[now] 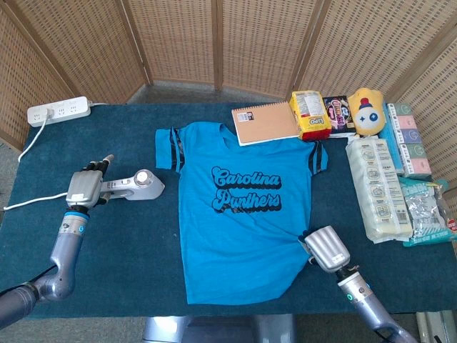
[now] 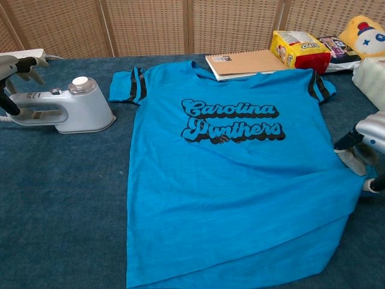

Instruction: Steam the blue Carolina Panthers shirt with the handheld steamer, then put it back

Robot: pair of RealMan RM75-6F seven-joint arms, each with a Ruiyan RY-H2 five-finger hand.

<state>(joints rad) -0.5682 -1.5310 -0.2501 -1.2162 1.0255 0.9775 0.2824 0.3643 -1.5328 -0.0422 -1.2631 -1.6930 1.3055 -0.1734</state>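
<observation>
Lay flat mid-table: blue shirt (image 1: 243,207), hem corner pinched by right hand (image 1: 325,249) at near right. Sat left of it: steamer (image 1: 132,186), left hand (image 1: 86,187) over its handle, still open. Risked dragging cord (image 1: 28,202) or bunching fabric if lifted carelessly.

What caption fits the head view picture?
Left hand reaches the handheld steamer while right hand pins the blue Carolina Panthers shirt.
</observation>
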